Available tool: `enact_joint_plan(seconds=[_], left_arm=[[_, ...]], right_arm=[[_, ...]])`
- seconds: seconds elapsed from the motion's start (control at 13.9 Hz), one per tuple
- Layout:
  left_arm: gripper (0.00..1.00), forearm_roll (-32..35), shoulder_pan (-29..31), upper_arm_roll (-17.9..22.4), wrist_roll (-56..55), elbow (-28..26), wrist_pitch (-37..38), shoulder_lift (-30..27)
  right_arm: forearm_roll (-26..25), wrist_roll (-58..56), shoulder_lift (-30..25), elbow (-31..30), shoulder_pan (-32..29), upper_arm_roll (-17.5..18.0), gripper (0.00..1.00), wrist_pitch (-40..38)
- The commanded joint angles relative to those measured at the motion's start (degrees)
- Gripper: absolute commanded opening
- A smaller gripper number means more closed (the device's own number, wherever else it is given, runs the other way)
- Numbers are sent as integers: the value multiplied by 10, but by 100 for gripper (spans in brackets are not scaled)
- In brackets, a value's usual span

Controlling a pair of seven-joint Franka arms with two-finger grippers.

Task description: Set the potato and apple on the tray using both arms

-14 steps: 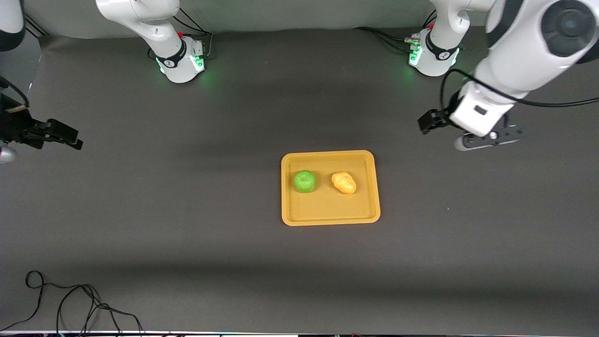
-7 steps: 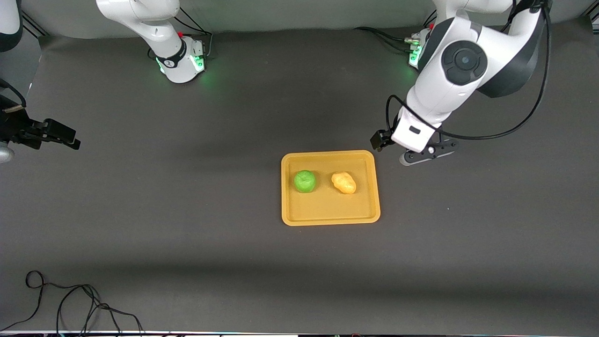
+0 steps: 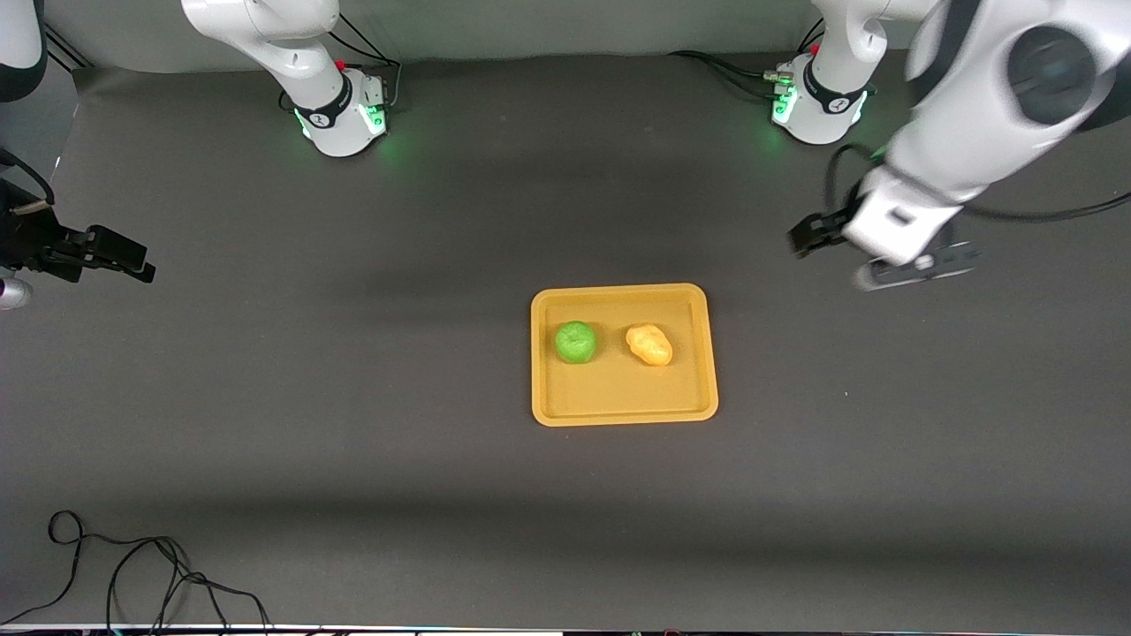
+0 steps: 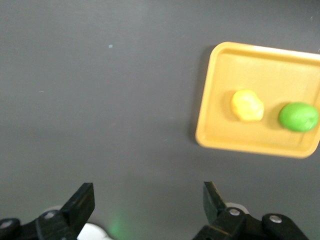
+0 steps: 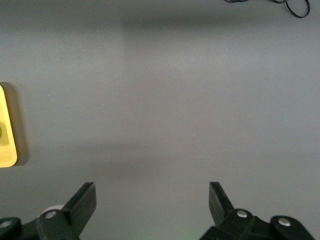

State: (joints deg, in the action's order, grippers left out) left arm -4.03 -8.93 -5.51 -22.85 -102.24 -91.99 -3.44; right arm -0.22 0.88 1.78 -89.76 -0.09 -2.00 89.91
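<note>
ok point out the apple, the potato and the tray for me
apple [image 3: 575, 342], front view, middle of its green top
potato [image 3: 649, 344], front view, middle of its yellow body
tray [image 3: 624, 413], front view, the rim nearest the front camera
</note>
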Motion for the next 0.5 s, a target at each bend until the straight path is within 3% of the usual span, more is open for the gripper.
enact_joint_plan(seconds=[0.0, 0.43], left_arm=[[97, 7, 51, -4, 83, 9, 51, -34], [97, 16, 143, -3, 216, 28, 95, -50]], right_arm=[[-10, -11, -5, -3, -4, 4, 100, 3], [-9, -11, -5, -3, -4, 4, 100, 3]])
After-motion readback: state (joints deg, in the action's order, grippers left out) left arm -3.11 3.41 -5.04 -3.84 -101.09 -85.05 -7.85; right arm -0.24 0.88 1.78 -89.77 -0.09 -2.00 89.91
